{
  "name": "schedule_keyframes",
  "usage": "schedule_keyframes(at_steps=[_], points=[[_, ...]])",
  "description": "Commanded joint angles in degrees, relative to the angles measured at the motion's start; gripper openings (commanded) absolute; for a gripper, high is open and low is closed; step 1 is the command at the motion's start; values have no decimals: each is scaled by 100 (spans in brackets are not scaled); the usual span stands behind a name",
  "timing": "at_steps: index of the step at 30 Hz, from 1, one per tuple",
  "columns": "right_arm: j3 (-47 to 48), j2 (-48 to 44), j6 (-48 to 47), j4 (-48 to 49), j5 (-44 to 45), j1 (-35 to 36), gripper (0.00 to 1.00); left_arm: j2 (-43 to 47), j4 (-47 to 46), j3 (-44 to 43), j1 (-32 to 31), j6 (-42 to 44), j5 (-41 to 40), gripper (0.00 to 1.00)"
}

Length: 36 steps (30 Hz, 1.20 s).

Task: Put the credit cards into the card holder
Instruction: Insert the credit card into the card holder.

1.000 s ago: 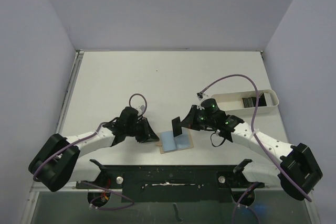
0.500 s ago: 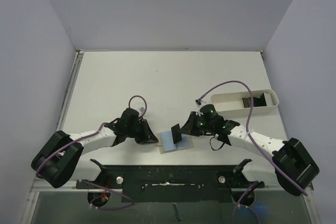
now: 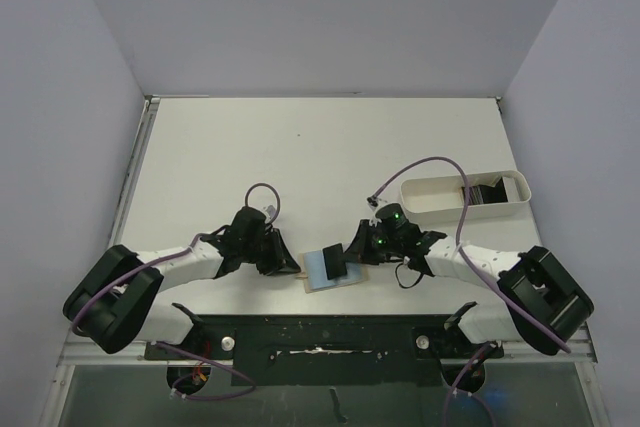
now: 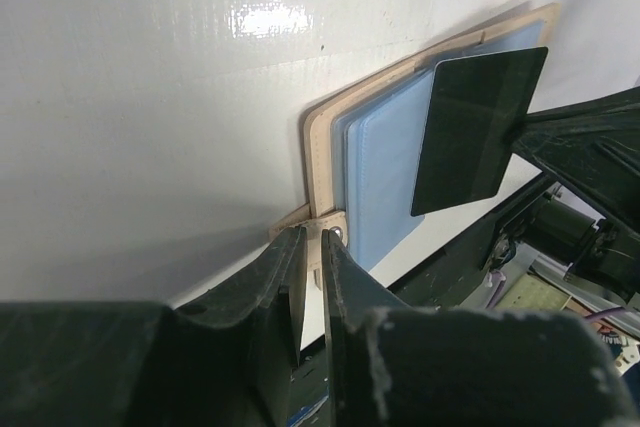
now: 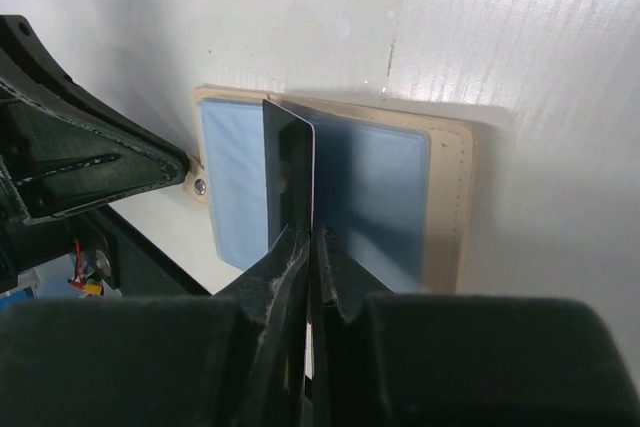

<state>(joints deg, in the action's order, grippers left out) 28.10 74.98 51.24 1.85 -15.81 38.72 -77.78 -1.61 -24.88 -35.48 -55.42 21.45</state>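
Ahead of the right pincer [image 5: 310,239], clamped on 1 card [image 5: 288,162], lies the wallet [image 5: 385,187]: slide the card in flat (left pincer [image 4: 312,247] pinches the tab [image 4: 331,234])

Count: one card holder [image 3: 318,273]. One credit card [image 3: 333,260] out on its own, dark. Further cards [image 3: 487,193] in the white tray [image 3: 430,210]: a dark stack, too small to count. One white tray. Two arms [image 3: 182,262]. Two grippers: left gripper [image 3: 297,269], right gripper [image 3: 352,255]. Two purple cables [image 3: 430,159], one per arm.
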Motion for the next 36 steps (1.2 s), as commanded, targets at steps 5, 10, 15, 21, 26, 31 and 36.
schedule_keyframes(at_steps=[5, 10, 15, 21, 26, 31, 36], points=[[-103, -106, -284, 99, 191, -2, 0, -64, -92, -41, -2, 115, -138, 12], [-103, -226, -492, -108, 210, -39, 0, -61, -59, -54, -2, 119, -159, 12], [-119, -322, -620, -237, 250, -70, 0, -62, -59, -43, -10, 95, -184, 12], [-124, -288, -844, -351, 216, -128, 0, -78, -59, -27, -7, 84, -194, 12], [-98, -120, -961, -341, 91, -130, 0, -93, -50, -48, -11, 93, -203, 12], [-70, -127, -1028, -410, 120, -128, 0, -97, -50, -47, -6, 84, -212, 12], [-67, -168, -1131, -477, 146, -138, 0, -113, -50, -61, -11, 83, -212, 12]])
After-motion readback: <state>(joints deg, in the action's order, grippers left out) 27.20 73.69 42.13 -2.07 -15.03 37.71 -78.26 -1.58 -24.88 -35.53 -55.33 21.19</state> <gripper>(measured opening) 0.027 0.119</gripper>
